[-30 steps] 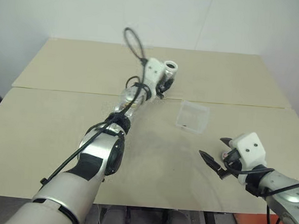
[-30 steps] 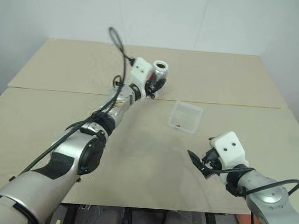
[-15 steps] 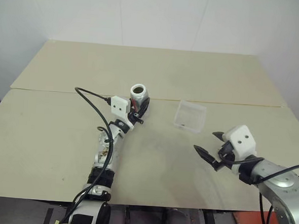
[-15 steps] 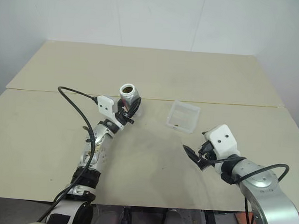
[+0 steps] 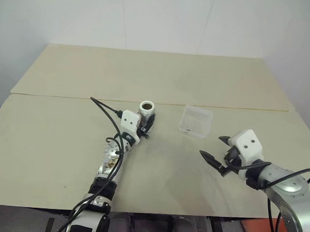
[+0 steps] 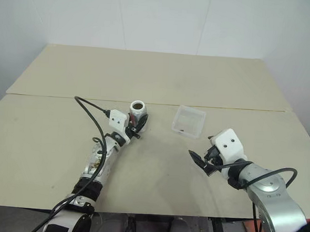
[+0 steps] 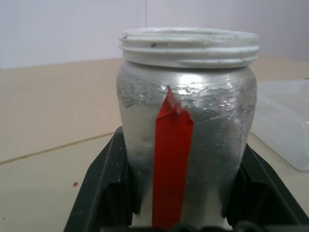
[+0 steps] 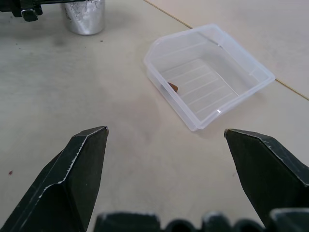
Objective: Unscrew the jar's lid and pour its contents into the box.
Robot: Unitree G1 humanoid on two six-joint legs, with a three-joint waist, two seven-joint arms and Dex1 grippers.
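Pale walls back a beige table [image 5: 53,141] made of two boards joined along a seam running across the middle of the head views. At frame centre, just below that seam, the left gripper [image 5: 144,127] is clenched on the jar [image 5: 146,110], its black fingers [image 7: 104,193] flanking the silvery body low down on either side of the red label stripe. The jar stands upright with its threaded mouth bare; no lid is on it, and I cannot locate the lid in any view. An upright hold at this stage reads as a means of keeping any remaining contents from spilling.

To the right of the jar, near but apart, the clear plastic box [image 5: 195,121] rests on the table. One small brown item lies on its floor; whether more remains in the jar cannot be told.

At lower right, the right gripper [image 5: 215,150] hangs released, jaws spread wide, holding nothing, aimed toward the box. In my judgement it is parked clear so the left arm has room.
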